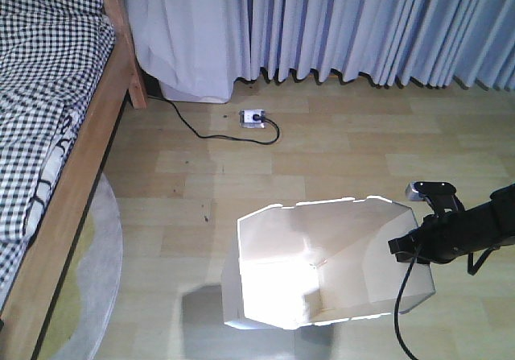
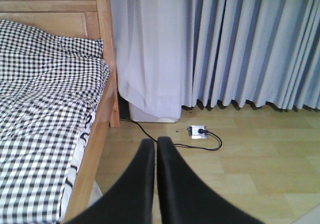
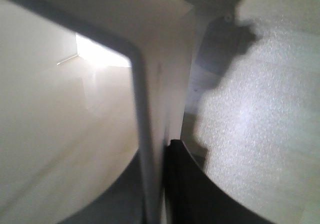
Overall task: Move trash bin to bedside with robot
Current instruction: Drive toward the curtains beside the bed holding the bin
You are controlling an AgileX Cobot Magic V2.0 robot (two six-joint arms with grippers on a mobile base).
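**A:** Start at the left. What is there?

**B:** The bed (image 1: 72, 159) fills nine to eleven o'clock of the front view, with a wooden frame and checked bedding. A round rug (image 1: 100, 271) shows from under it at seven o'clock. That side rail is the goal.

**A:** And the left gripper?

**B:** The left gripper (image 2: 156, 143) has its fingers pressed together on nothing and points toward the bed's post and the curtain (image 2: 225, 43). I judge it is tucked out of the way, since one arm does this job.

**A:** The middle?

**B:** A power strip (image 1: 253, 117) lies on the floor (image 1: 338, 167) at twelve o'clock. Its cable (image 1: 201, 135) runs off toward eleven. Both are well apart from the bin and, I think, off the straight line to the bed.

**A:** Where is the bin?

**B:** The bin (image 1: 322, 255) is at five to six o'clock, upright, with its open mouth up. It is well apart from the bed, with bare floor between them. I cannot tell whether it rests on the floor or hangs just above it.

**A:** And the right side?

**B:** The right gripper (image 1: 412, 246) reaches in from four o'clock and is clamped on the bin's rim at its three o'clock side. The wrist view shows the thin wall running between the fingers, one inside and one outside. That hold makes sense, because the bin is too wide to span and the wall is the only thing narrow enough to pinch. Holding the side away from the bed would let the bin lead toward nine o'clock. The risks I see are the thin wall flexing, the bin tipping, and the rug's edge catching it.
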